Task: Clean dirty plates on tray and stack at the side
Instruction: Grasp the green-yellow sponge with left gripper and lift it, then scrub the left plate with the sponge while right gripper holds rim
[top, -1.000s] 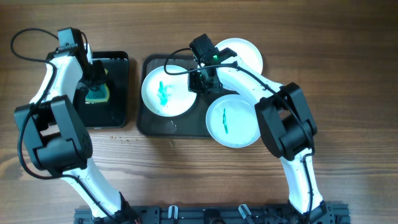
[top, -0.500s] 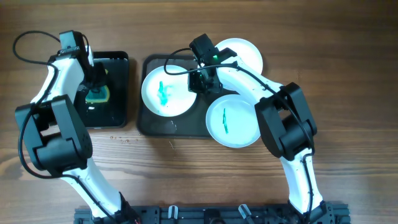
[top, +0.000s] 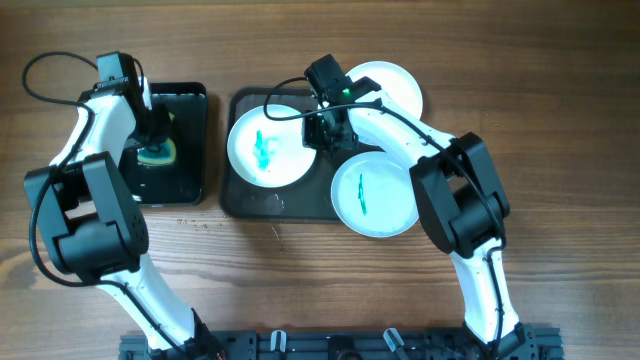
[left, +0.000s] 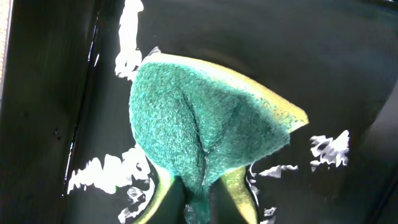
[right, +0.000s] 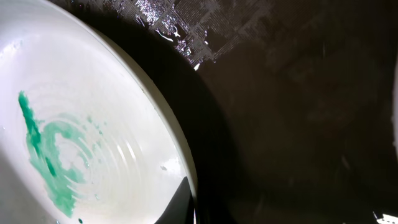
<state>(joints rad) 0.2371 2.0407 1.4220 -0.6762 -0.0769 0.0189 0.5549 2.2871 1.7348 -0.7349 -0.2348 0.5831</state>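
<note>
Right tool (top: 328, 132): above the tray's (top: 285, 203) centre, at the right rim of the left plate (top: 262, 148). 1 dark fingertip (right: 177, 204) lies inside that rim and the other is faint in the shadow just outside it; they are pinched together.
Near plate (top: 375, 195): pale, 1 thin teal streak, on the tray's near right corner, overhanging its rim above the wooden surface (top: 560, 120).
Left plate: white, teal-green smear at centre, flat on the tray's left half.
Left tool (top: 155, 138): left of the tray, over a glossy black tub (top: 195, 100), pinching a sponge (left: 205, 124) by its middle. Green scourer face buckled, yellow edges showing.
Far plate (top: 392, 85): white, overhanging the tray's far right corner, partly hidden by the right arm (top: 400, 132).
</note>
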